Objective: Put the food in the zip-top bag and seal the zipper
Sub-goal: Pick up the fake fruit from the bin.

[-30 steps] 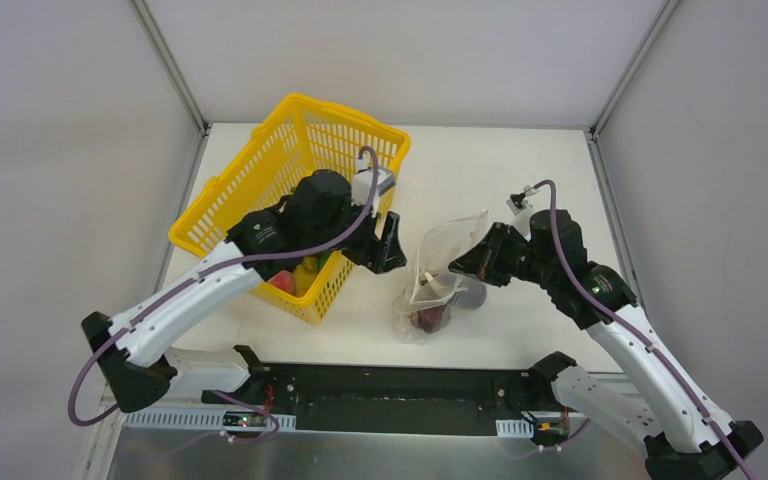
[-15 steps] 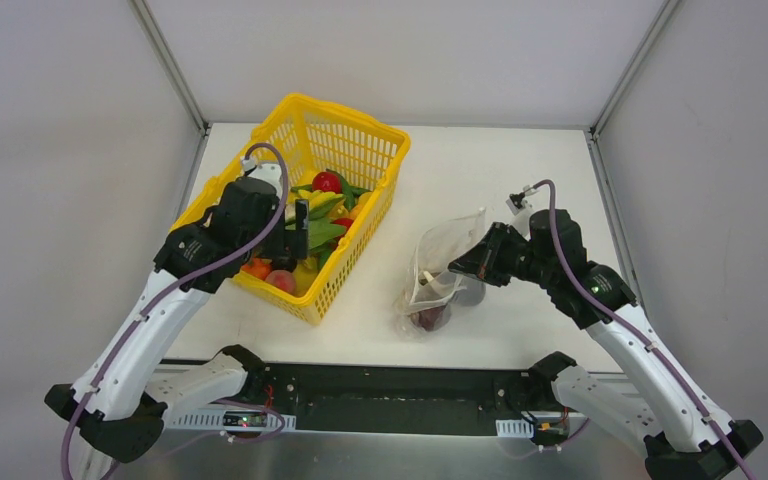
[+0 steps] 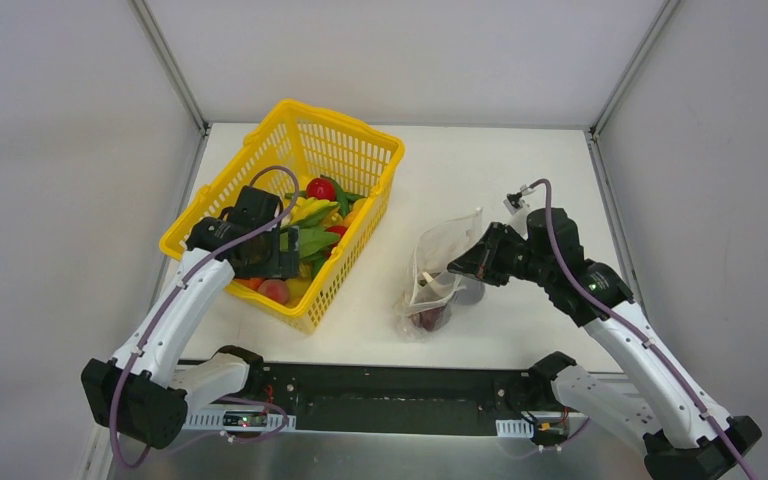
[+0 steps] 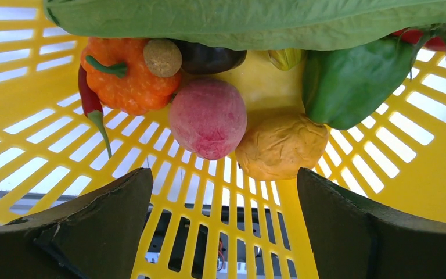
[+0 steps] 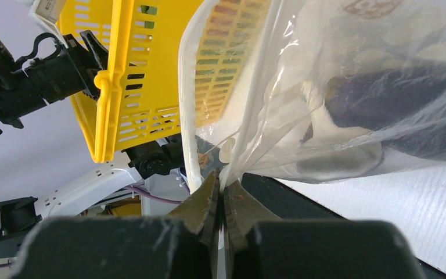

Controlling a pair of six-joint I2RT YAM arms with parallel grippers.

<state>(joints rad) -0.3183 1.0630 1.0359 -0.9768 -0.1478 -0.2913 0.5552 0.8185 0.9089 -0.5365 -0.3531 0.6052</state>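
Observation:
The food lies heaped in a yellow mesh basket (image 3: 355, 140): a red tomato (image 3: 321, 188), long green pieces and a pink-red round piece (image 4: 208, 119) beside a yellow-orange one (image 4: 281, 146). An orange pumpkin (image 4: 129, 75) and a green pepper (image 4: 348, 87) lie behind them. My left gripper (image 3: 282, 253) is down inside the basket, open and holding nothing (image 4: 223, 174), just short of the two round pieces. The right gripper (image 3: 457, 266) is shut on the zip-top bag (image 3: 440, 260) at its mouth edge (image 5: 221, 177), holding it up. The zipper (image 5: 187, 116) hangs open. A dark purple piece (image 5: 383, 99) sits inside.
The white table (image 3: 500, 170) is walled by grey panels on three sides. A black rail (image 3: 390, 385) runs along the near edge between the arm bases. The basket (image 5: 116, 70) stands close to the left of the bag.
The left arm swung from beside the bag back over the basket and dropped into it, its jaws spreading wider. The right arm and bag stayed put.

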